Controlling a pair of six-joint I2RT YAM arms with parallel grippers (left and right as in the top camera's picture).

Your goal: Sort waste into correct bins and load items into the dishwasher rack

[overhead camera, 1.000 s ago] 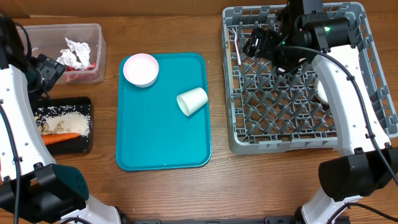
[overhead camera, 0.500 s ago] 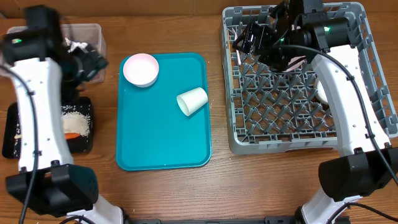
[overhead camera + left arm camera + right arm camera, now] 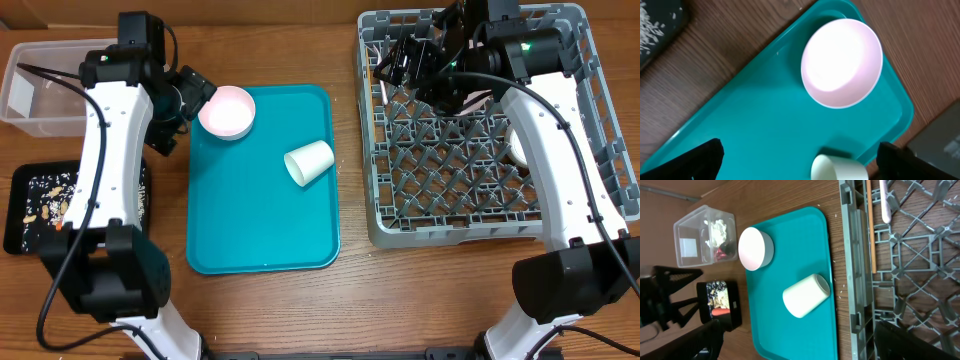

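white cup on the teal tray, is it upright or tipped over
Tipped: the cup lies on its side on the teal tray.

A flat teal tray (image 3: 262, 225) with rounded corners and a low raised rim lies on the brown wooden surface (image 3: 350, 300), its long sides running away from the near edge. The wood grain runs left to right, and the tray's glossy face shows soft reflections in the left wrist view (image 3: 740, 115). Well to the right of the tray, the right wrist view shows a thin wooden stick (image 3: 870, 227) lying straight, and just beside it a pale pink utensil handle (image 3: 885, 202) with a rounded end.
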